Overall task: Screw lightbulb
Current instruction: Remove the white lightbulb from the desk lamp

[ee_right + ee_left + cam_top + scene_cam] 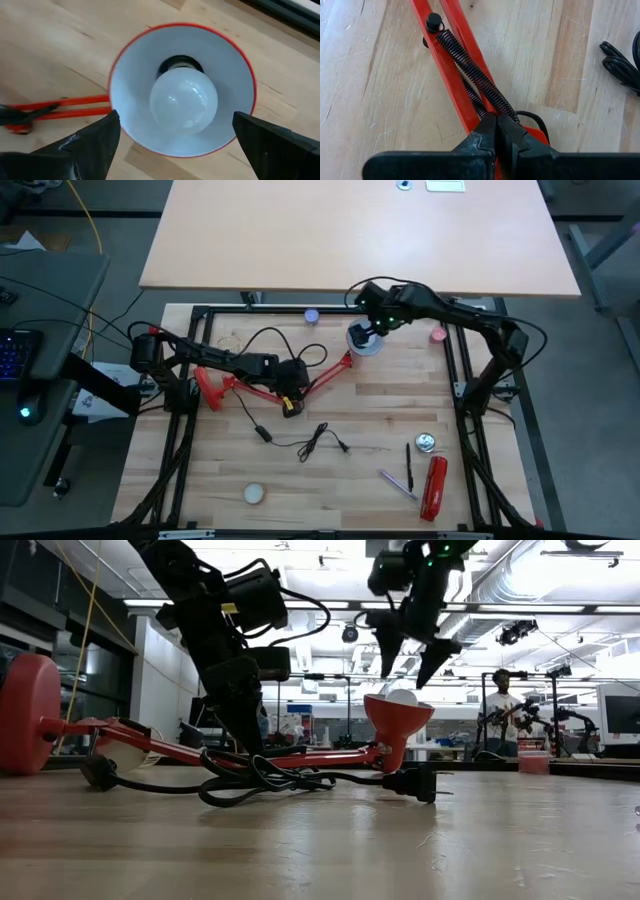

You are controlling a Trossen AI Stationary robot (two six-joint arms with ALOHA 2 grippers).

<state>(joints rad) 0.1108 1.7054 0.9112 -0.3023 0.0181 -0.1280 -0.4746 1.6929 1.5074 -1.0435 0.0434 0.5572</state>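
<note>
Right gripper (175,137), fingers spread wide, hovers above the lightbulb (183,101) seated in the lamp shade (132,60). Left gripper (496,131) clamps the lamp arm (457,50). Descend centred, grip lightly, twist without tilting.

No lettering, label, brand mark, number or sign can be read in any of the four views. Nothing legible shows on the red lamp (262,385), its white-lined shade (182,87), the lightbulb (184,101), the wooden counter (340,480) or the red object (435,486) at the near right.
</note>
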